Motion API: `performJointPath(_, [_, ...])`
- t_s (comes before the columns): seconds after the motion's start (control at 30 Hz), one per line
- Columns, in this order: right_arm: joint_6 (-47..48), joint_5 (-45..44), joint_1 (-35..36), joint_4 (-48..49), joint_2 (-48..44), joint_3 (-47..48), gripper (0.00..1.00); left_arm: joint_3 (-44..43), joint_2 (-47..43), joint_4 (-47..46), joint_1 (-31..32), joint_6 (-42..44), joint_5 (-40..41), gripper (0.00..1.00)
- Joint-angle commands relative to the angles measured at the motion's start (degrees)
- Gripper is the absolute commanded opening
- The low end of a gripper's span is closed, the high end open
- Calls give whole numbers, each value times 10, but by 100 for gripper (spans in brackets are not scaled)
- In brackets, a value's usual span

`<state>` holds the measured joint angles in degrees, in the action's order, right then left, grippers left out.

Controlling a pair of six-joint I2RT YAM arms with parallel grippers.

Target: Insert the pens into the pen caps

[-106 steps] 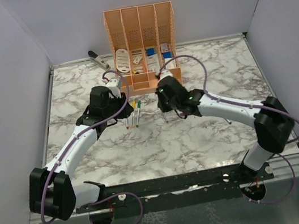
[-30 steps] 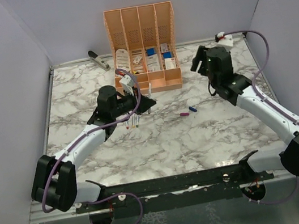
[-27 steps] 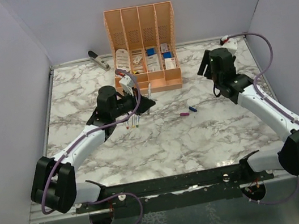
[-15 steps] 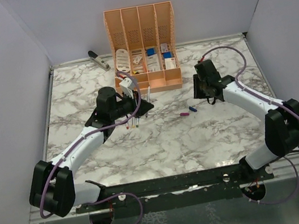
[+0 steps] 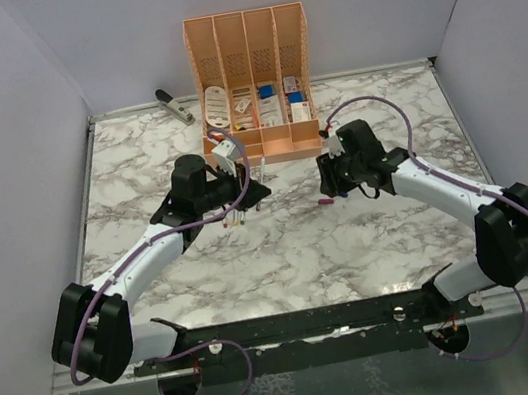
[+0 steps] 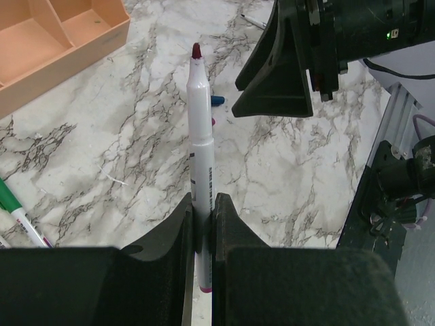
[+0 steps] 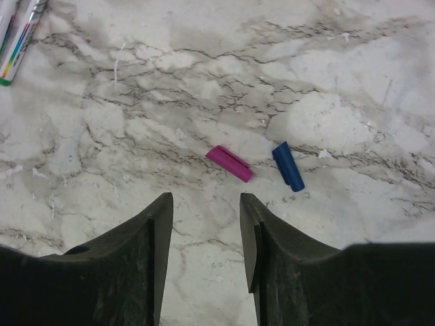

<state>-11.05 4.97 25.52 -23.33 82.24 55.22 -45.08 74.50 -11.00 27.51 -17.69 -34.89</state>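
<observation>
Right now one pen is clamped between the shut jaws of the left gripper. It stands up out of the fingers with its dark red tip at the top and its lower barrel pinched in the grip. It is held clear of the table, in front of the orange organiser.

Two caps lie loose on the marble just beside each other but not touching. They are a magenta cap and, to its right in the right wrist view, a blue cap. Both lie on their sides.

The right gripper hangs above them with its jaws apart and nothing between them. In its own view, both caps sit just beyond the fingertips.

More pens lie side by side on the table under the left arm, well apart from the two caps. One of them has a green tip.

Seen from above, the two grippers face each other near the middle of the table, close together but not touching. A stapler lies at the far edge, left of the organiser.
</observation>
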Motion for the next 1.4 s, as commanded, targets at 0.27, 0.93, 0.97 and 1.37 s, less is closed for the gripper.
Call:
performJointPath(0.27, [100, 16, 21, 33, 56, -2, 47, 5, -6, 4, -4, 2, -12, 0])
performJointPath(0.93, [155, 52, 21, 34, 156, 54, 46, -1, 8, 3, -23, 2, -25, 0])
performJointPath(0.97, [155, 55, 21, 34, 160, 55, 46, -1, 8, 2, -24, 2, -25, 0])
performJointPath(1.37, [151, 79, 21, 23, 173, 45, 45, 0, 13, 1, -29, 3, -26, 0])
